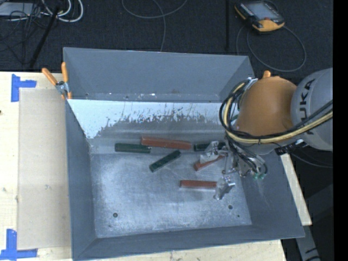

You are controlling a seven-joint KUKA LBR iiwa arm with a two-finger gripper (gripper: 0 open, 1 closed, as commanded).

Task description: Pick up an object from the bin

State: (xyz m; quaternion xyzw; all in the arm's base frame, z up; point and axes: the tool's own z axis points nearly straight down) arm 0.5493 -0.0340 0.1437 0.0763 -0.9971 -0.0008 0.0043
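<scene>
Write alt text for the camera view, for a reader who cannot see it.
The robot's claw sits inside the right side of a grey metal bin, by the right end of a short red-brown bar. Farther back lie a longer red-brown bar, a level dark green bar and a tilted dark green bar.

Dim surroundings; bright glare band on bin (136, 105) rear wall.

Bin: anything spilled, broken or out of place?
Nothing stands out. The green sticks and red-brown sticks lie flat and scattered on the floor of the bin, none over its rim. Its back wall is scratched, which looks like wear. The gripper is low beside the front red-brown stick.
</scene>
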